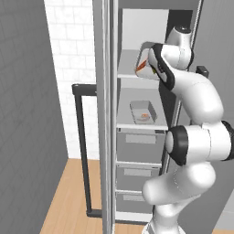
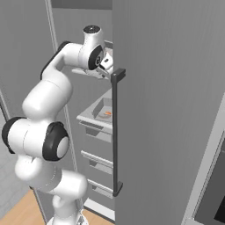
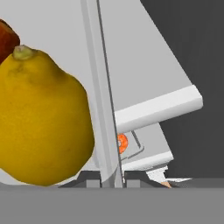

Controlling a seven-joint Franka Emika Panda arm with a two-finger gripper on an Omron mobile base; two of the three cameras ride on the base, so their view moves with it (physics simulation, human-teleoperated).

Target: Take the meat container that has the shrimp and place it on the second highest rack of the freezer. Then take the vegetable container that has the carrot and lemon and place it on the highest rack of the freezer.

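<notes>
The vegetable container is a light grey tub held tilted at the front of the highest rack of the freezer. My gripper is shut on its wall. The hand view shows the yellow lemon up close, with the carrot's end behind it. I cannot tell whether the tub touches the shelf. The meat container with the orange shrimp sits on the second highest rack. From the right, the gripper is above the meat container.
The freezer door stands open, with its edge left of the shelves and its black bar handle beyond. In the right base view the door is close beside the arm. Grey drawers lie below the racks.
</notes>
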